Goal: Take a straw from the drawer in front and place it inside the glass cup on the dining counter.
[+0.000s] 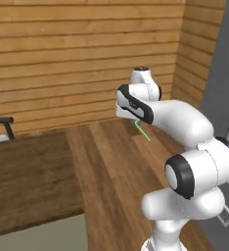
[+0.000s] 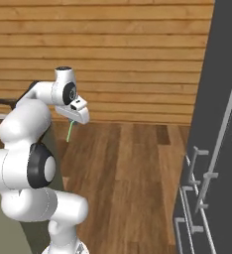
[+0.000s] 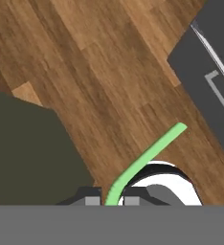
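My gripper [image 3: 113, 198] is shut on the light-green straw [image 3: 147, 160], which sticks out from between the two dark fingertips over the wood floor. In the left base view the straw [image 1: 142, 130] hangs slanting below the gripper [image 1: 136, 120], held high above the floor. From the right base view the straw [image 2: 69, 130] points down under the gripper [image 2: 73, 120]. The dining counter [image 1: 28, 176], a dark brown slab, lies to the left of the arm, well apart from the gripper. The glass cup and the drawer are out of view.
A black chair frame [image 1: 4, 122] stands at the counter's far side. A tall dark grey cabinet with silver handles [image 2: 212, 149] rises on the right, also seen from the hand [image 3: 209, 72]. Wood floor [image 2: 133, 168] lies between them, with a plank wall behind.
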